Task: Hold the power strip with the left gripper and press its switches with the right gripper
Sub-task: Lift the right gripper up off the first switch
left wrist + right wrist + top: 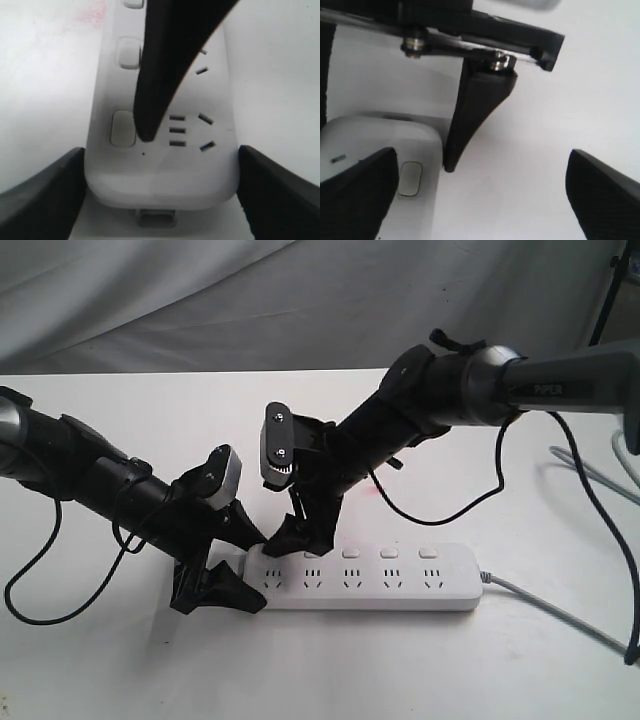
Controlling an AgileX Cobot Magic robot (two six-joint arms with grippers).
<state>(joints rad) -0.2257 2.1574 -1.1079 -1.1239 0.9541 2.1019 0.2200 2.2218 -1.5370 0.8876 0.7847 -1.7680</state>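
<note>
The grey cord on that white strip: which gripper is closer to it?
Right. The right gripper sits over the strip's first switches; the left gripper grips the end opposite the cord.

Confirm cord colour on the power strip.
Grey cord, leaving the white power strip at its end; clearest in the exterior view.

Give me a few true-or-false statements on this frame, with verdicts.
1. The left hand clasps one end of the strip. True.
2. The right hand is shut. False: it is wide open.
3. A right finger has its tip down beside the end switch. True.
4. The cord leaves at the left hand's end. False: it leaves at the far end.
</note>
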